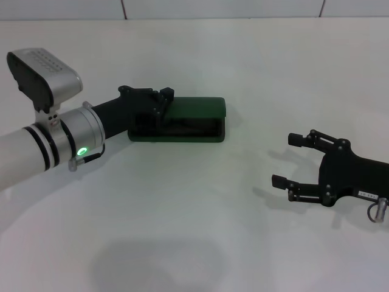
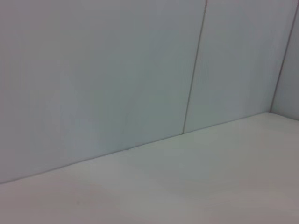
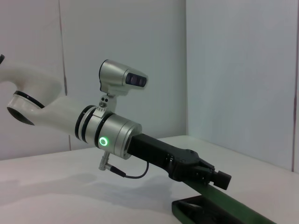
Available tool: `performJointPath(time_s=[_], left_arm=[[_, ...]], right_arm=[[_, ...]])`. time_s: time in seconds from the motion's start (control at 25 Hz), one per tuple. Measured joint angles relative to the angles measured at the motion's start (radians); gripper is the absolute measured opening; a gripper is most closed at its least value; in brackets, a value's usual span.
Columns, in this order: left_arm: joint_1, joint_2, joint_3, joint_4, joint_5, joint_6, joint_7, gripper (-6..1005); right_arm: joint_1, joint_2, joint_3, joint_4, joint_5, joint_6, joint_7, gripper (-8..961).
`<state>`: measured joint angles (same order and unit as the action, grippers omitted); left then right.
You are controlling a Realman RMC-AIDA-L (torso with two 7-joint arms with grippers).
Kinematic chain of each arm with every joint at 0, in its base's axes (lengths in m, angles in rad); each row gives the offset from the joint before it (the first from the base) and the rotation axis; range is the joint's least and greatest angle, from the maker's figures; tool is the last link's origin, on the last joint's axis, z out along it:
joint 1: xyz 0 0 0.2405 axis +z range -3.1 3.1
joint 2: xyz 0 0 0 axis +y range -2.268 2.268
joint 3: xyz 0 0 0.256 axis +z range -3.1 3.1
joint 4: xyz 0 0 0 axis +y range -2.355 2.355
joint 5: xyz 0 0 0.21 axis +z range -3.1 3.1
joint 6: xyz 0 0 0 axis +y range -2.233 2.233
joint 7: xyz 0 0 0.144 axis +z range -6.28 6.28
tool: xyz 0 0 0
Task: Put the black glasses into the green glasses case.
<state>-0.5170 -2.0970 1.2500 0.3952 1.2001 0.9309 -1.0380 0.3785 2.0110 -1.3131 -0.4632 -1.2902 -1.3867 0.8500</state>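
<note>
A: Jaws first. Left gripper point(image 1: 159, 108) sits at the left end of the green glasses case point(image 1: 193, 120), its fingers up against the lid there; whether they're pinching the lid or just resting on it, can't tell from the head view. Right wrist view shows the same thing side-on: left gripper point(image 3: 212, 176) at the lid edge of the case point(image 3: 219, 207), jaw spacing hidden.

B: Right side?

A: Right gripper point(image 1: 290, 159) is well apart from the case, to its right and nearer the robot, low over the counter point(image 1: 200, 207). Jaws apart, nothing between them.

B: Case state?

A: Lying on the counter, long side toward the robot, lid partly raised, dark gap along the front. Inside too dark to read.

B: Black glasses?

A: Not visible in any view. Could be inside the case, can't tell.

B: Left wrist view?

A: Only bare counter point(image 2: 196, 186) and a panelled wall point(image 2: 93, 70) with a seam. No case, no fingers.

B: Anything else?

A: Green ring light point(image 1: 82, 151) lit on the left wrist, beside the case's left end.
</note>
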Motion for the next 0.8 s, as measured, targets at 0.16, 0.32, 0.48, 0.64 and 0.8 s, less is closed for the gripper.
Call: performJointPath(time_s=[0.16, 0.32, 0.48, 0.64, 0.8], left_arm=[[0.005, -0.001, 0.000, -0.013, -0.002, 0.005, 0.025, 55], [0.011, -0.001, -0.001, -0.048, -0.031, 0.016, 0.084, 56], [0.012, -0.001, -0.003, -0.063, -0.057, 0.034, 0.110, 56], [0.013, 0.004, -0.005, -0.049, -0.066, 0.115, 0.076, 57], [0.014, 0.019, -0.003, 0.002, -0.054, 0.181, -0.060, 57]], right_arm=[[0.000, 0.000, -0.003, 0.000, 0.000, 0.000, 0.002, 886], [-0.003, 0.000, -0.004, 0.000, 0.000, 0.000, 0.003, 886], [-0.003, 0.001, -0.001, 0.000, 0.003, -0.004, 0.004, 886], [-0.005, 0.002, 0.000, 0.000, 0.007, -0.006, 0.004, 886], [-0.008, 0.002, 0.001, 0.000, 0.010, -0.008, 0.005, 886]])
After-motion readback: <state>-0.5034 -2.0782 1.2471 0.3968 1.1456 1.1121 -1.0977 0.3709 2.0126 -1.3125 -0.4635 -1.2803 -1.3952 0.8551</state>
